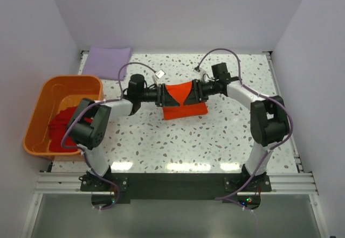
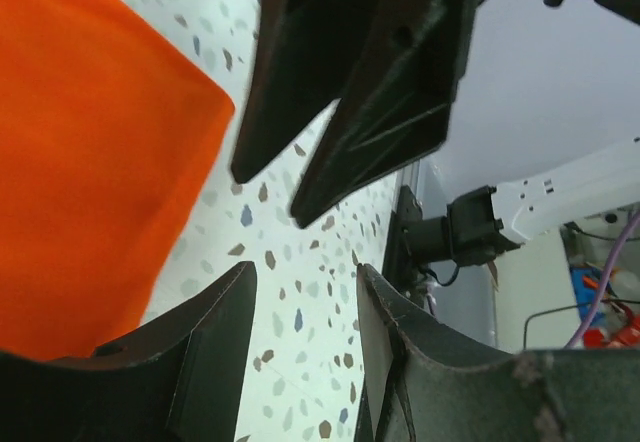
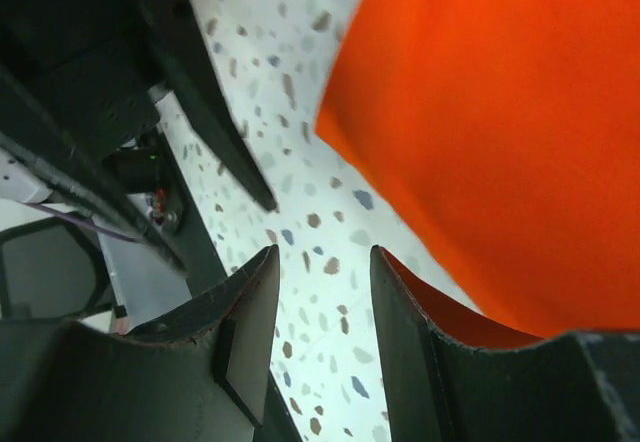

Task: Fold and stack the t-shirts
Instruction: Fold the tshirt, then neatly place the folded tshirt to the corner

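Flanking the orange t-shirt (image 1: 183,109), left claw (image 1: 163,95) and right claw (image 1: 198,91) stand narrowly parted, empty, orange tub (image 1: 73,78) well left.

On the overhead cam I've got both arms reaching into the middle of the table (image 1: 178,141), with the left gripper (image 1: 161,95) and right gripper (image 1: 198,91) facing each other on either side of the bright orange t-shirt (image 1: 183,106), which sits folded into a compact block. I can't tell from up here whether either one is actually pinching cloth. The lavender t-shirt (image 1: 110,61) lies flat at the far-left corner, and the red t-shirt (image 1: 64,120) is bunched in the orange tub (image 1: 40,109) just off the left edge.
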Robot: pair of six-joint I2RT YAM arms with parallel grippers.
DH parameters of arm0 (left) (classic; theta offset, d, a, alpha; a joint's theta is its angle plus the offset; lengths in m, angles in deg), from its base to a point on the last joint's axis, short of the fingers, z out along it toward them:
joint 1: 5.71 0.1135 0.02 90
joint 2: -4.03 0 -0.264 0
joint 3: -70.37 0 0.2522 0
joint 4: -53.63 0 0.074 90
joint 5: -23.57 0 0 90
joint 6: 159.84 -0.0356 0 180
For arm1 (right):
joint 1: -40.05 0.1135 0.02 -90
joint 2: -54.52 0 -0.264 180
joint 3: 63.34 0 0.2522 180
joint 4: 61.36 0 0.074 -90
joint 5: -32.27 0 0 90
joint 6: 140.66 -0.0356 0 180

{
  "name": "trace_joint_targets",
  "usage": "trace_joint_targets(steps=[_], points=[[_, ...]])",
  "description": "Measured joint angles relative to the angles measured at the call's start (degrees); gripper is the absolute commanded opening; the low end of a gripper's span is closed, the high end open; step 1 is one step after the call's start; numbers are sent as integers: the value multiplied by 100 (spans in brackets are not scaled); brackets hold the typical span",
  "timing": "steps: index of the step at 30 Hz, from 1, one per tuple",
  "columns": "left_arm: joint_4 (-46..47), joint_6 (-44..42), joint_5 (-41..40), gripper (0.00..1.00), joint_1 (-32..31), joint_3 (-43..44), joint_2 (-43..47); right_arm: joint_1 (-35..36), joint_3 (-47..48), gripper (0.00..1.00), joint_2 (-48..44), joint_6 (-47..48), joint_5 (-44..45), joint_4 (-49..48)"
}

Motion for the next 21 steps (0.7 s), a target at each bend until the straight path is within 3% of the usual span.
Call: trace_joint_targets(steps=[6, 9, 15, 21], points=[[404, 463, -48, 49, -219, -155, -1252, -284, -44, 42, 1305, 337, 35, 227], [365, 529, 164, 49, -76, -144, -1759, -603, 37, 42, 1674, 321, -501, 398], [-227, 44, 393, 50, 221, -7, -1665, -994, 4, 41, 1700, 621, -590, 741], [-1836, -1117, -184, 55, 737, 258, -776, -1137, -203, 41, 1104, 763, -125, 909]])
